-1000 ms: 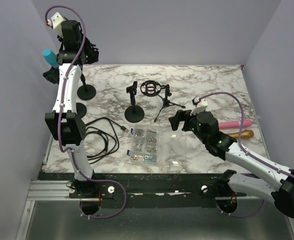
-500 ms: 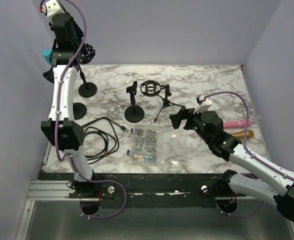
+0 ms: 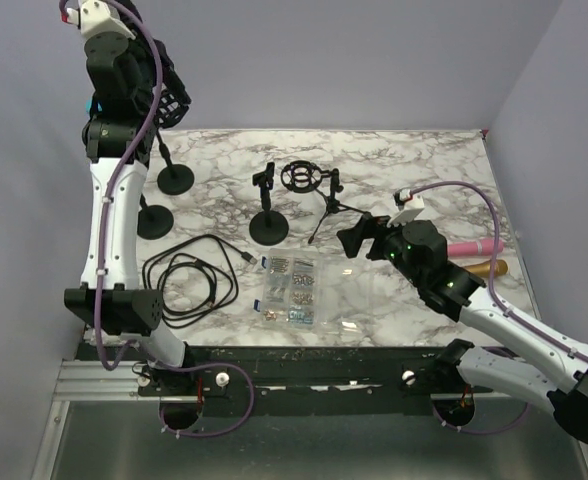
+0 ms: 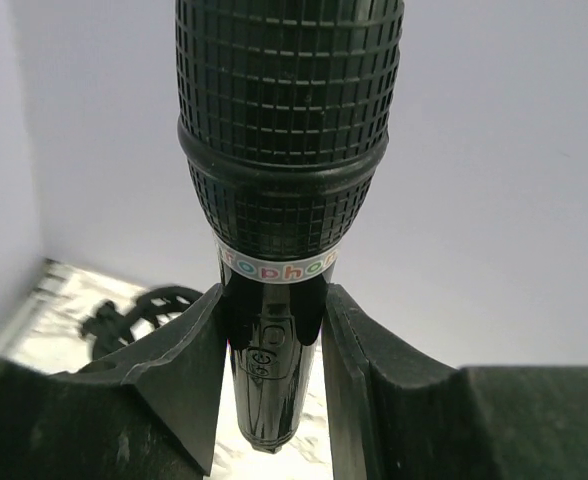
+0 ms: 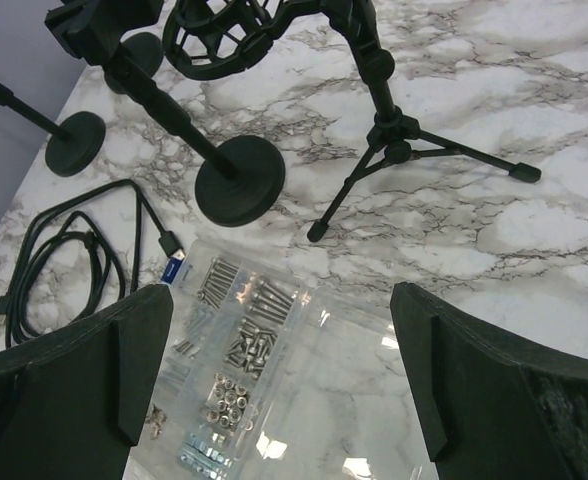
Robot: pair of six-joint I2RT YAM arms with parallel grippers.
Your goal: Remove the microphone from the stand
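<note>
My left gripper [image 3: 164, 95] is raised high at the back left and shut on a black microphone [image 3: 177, 93]. In the left wrist view both fingers [image 4: 189, 350] press the glossy handle, the mesh head [image 4: 286, 120] points toward the camera, and my gripper [image 4: 272, 370] holds it with the tail end hanging free above the marble. A thin round-base stand [image 3: 175, 178] stands just below it. My right gripper [image 3: 359, 240] is open and empty over a clear screw box [image 3: 294, 290], which also shows in the right wrist view [image 5: 244, 370].
A second round-base stand [image 3: 155, 222], a clip stand [image 3: 268, 228] and a tripod with a shock mount [image 3: 302, 178] stand mid-table. A black cable [image 3: 189, 285] lies front left. A pink microphone [image 3: 469, 247] and a gold one [image 3: 494, 268] lie at right.
My left arm has risen, carrying the black microphone up and away from the round-base stand. My right gripper has barely shifted.
</note>
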